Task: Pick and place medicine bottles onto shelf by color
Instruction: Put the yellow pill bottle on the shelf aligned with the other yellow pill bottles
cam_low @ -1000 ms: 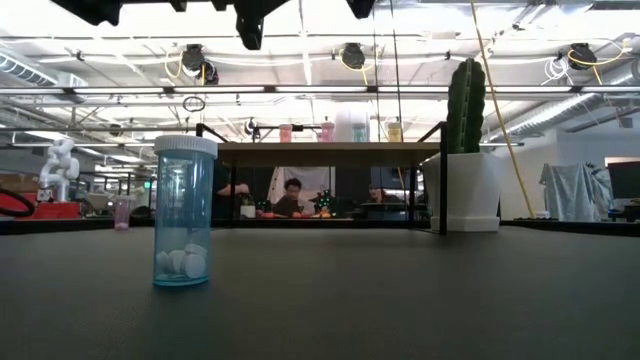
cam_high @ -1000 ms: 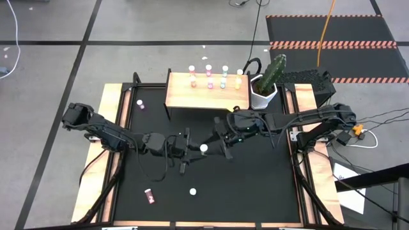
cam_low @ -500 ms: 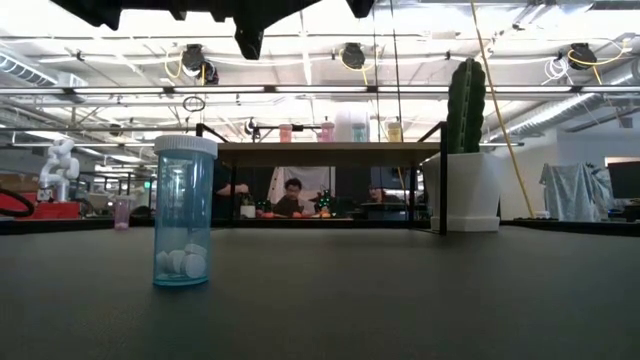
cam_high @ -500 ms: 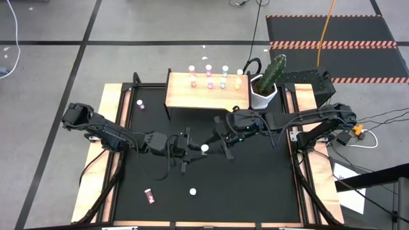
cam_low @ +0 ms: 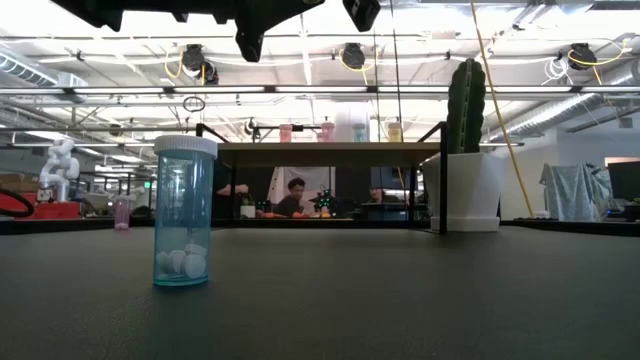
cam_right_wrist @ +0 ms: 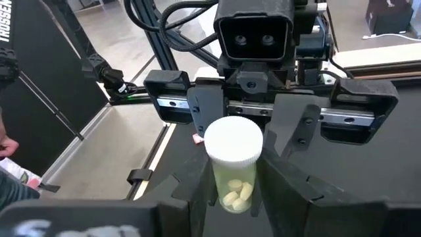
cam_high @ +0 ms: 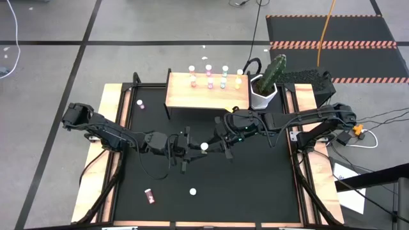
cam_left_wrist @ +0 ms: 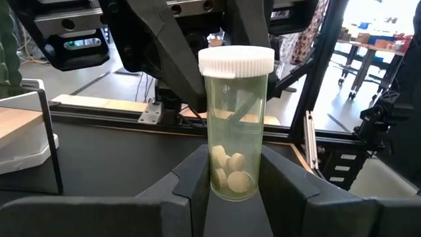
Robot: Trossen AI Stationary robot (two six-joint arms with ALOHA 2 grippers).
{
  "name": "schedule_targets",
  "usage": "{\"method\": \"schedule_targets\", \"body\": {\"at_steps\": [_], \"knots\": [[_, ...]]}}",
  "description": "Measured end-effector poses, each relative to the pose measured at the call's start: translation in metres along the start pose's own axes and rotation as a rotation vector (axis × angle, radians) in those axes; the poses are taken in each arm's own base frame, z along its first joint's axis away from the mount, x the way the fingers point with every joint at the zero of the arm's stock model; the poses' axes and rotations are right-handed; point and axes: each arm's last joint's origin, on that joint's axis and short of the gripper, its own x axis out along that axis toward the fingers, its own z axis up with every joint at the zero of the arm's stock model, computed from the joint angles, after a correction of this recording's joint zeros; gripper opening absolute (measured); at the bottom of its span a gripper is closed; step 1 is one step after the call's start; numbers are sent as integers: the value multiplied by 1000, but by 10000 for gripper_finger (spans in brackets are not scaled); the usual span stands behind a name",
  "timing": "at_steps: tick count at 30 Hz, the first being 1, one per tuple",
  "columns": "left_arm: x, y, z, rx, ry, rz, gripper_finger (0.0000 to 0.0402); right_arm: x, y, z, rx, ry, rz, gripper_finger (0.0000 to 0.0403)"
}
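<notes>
A yellow-olive medicine bottle with a white cap and pills inside hangs upright above the middle of the table. My left gripper and my right gripper face each other, both shut on it. The shelf, a light-wood board at the far edge, carries several bottles in two rows. A teal bottle stands on its base near the front edge. A pink bottle lies on its side at the near left. Another small bottle rests at the far left. My left gripper pinches the bottle's lower body between its two fingers, which come level from the table's left. The bottle stands upright in the hold, cap up, lifted clear of the table. My right gripper has the bottle's body below the cap between its two fingers, one on each side. The fingers come from the table's right, slanting slightly down. The bottle stays upright between both grippers.
A white pot with a green cactus stands right of the shelf, close behind my right arm. Black shelf legs rise at the far side. Wooden borders run along the table's left and right.
My right gripper's fingers have drawn together around the bottle that my left gripper holds. Both arms and the bottle have stayed where they were.
</notes>
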Motion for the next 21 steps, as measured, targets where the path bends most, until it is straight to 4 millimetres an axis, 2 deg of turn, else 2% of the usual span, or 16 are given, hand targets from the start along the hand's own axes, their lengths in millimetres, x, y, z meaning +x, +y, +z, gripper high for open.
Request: {"method": "schedule_targets", "body": {"at_steps": [11, 15, 21], "knots": [[0, 0, -3, 8, 35, 1, 118, 0, 0, 0, 1, -4, 7, 219], [0, 1, -5, 10, 46, 2, 118, 4, -1, 0, -4, -11, 28, 222], [0, 1, -5, 10, 48, 2, 118, 15, -5, -5, 2, 4, 69, 189]]}}
